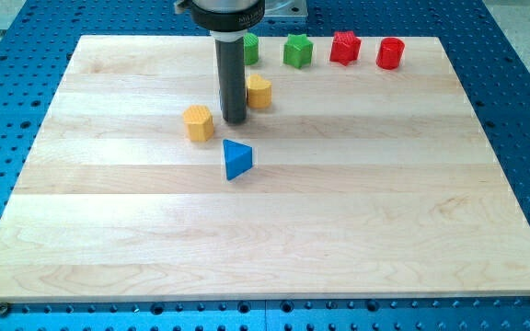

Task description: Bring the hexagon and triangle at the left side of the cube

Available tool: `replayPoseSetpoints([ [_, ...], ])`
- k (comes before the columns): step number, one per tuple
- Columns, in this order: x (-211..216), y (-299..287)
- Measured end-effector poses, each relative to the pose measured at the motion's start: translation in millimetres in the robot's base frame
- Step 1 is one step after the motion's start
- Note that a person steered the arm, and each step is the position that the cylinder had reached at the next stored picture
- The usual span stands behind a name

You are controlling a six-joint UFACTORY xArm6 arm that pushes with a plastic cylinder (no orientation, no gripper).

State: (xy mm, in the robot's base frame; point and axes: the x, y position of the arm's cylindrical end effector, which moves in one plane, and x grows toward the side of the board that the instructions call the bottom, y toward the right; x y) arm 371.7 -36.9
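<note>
Your straight dark rod comes down from the view's top, and my tip [236, 120] rests on the pale wooden counter [265, 239] in the narrow gap between two orange blocks. There is no hand on this arm, so you have nothing spread, pressed together or pinching; the rod simply ends at the tip.

Look just to the view's left of the tip and you find the orange hexagon-like block [198, 122], close beside the rod; whether the two touch you cannot tell. Just to the view's right and slightly higher sits the second orange block [259, 92], part of it hidden behind the rod, so its exact shape is hard to make out.

Below the tip, toward the view's bottom, you see the blue triangle block [237, 159], apart from both orange pieces and lying a little to the view's right of the hexagon-like one.

Along the counter's top edge you have a row of four: a green block [250, 49] partly hidden behind the rod, a green star-like block [297, 51], a red star-like block [345, 47] and a red cylinder-like block [390, 53]. They stand well apart from the tip. The counter rests on a blue perforated base [523, 101].
</note>
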Motion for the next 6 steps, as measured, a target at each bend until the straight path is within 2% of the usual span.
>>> replayPoseSetpoints([
  [2,-6,4],
  [4,39,3],
  [6,46,-92],
])
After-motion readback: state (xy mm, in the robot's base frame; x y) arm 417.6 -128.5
